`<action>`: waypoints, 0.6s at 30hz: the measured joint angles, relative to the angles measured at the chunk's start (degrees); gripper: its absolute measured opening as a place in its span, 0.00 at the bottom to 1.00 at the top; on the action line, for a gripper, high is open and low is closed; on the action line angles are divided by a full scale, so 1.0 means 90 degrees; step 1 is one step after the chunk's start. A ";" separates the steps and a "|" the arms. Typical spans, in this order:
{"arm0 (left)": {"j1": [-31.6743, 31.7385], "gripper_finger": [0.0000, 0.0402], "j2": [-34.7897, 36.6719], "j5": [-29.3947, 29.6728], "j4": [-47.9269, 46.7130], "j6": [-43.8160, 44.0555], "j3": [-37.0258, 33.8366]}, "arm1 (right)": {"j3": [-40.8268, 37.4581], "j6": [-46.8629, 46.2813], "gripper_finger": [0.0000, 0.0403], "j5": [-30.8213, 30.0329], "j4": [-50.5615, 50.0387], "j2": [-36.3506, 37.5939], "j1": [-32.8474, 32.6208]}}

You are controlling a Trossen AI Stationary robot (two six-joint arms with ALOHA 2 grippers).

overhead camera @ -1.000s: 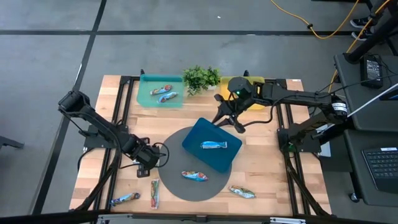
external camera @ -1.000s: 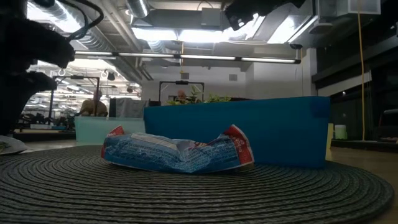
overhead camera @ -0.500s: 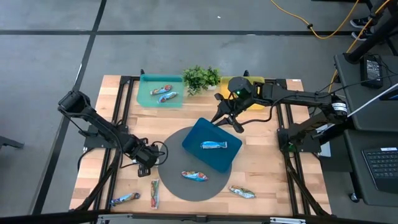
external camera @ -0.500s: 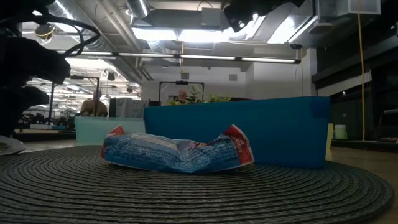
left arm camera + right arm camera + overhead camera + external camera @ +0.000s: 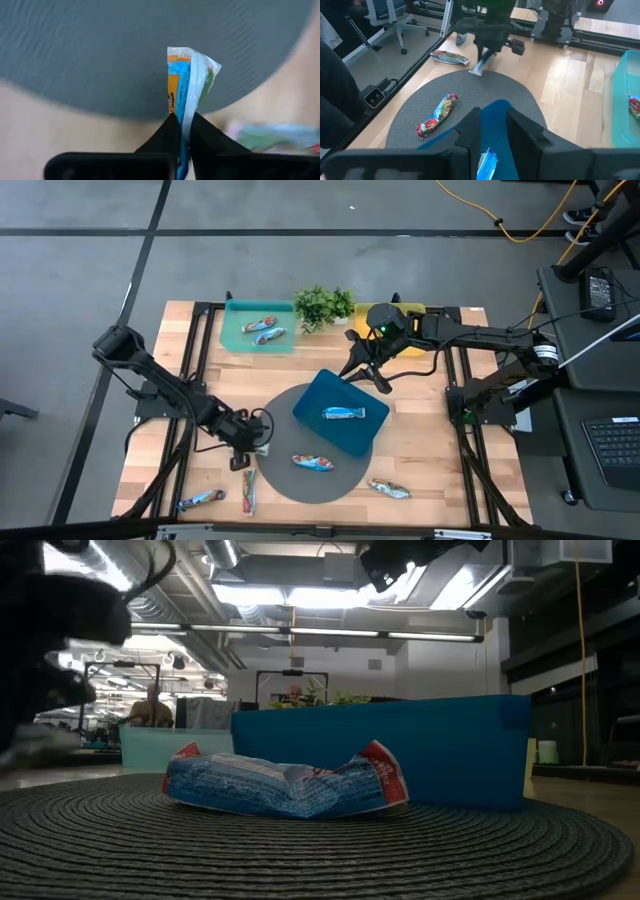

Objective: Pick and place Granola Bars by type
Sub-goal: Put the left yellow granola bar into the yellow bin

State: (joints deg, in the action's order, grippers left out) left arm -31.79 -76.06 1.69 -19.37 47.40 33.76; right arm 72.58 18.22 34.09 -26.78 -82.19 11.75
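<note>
The left gripper [image 5: 183, 131], low over the wooden table [image 5: 430, 460] at the left edge of the round grey woven mat [image 5: 285, 405], has its two dark fingers pinched tight on a silver foil granola bar with orange, blue and green print [image 5: 189, 82], which stands up from between the tips; the grip looks to be across the middle part of the wrapper, and a good lift would probably be straight up and slow, since thin foil may slip or swing; judging by the print, this bar differs from the blue-printed bars, one of which lies in the dark blue rectangular tray [image 5: 318, 402] on the mat and two in the pale green translucent tray [image 5: 232, 332] at the far edge beside the small green leafy plant [image 5: 322, 305]; which tray suits it is not plain from here, perhaps the yellow tray [image 5: 413, 310] mostly hidden under the right arm; the right gripper [image 5: 493, 122] hovers above the far end of the blue tray with its fingers narrowly apart and nothing between them; other bars wait loose: one with red ends [image 5: 312, 462] on the mat, one [image 5: 388, 489] off its near right edge, and two [image 5: 199, 499] by the near left corner; the carry should pass clear of these.
</note>
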 joint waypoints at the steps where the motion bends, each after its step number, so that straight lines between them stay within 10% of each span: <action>1: 0.0000 0.03 0.0042 0.0029 0.0173 -0.0053 0.0049 | 0.0000 0.0000 0.23 0.0000 -0.0001 0.0000 0.0000; 18: -0.0296 0.02 0.2646 0.3123 0.3359 -0.4356 0.1319 | 0.0000 0.0028 0.23 -0.0209 0.0180 0.0000 0.0002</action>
State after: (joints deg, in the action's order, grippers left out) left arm -34.45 -52.24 29.80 10.86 8.19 45.63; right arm 72.58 18.47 32.21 -25.16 -82.19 11.77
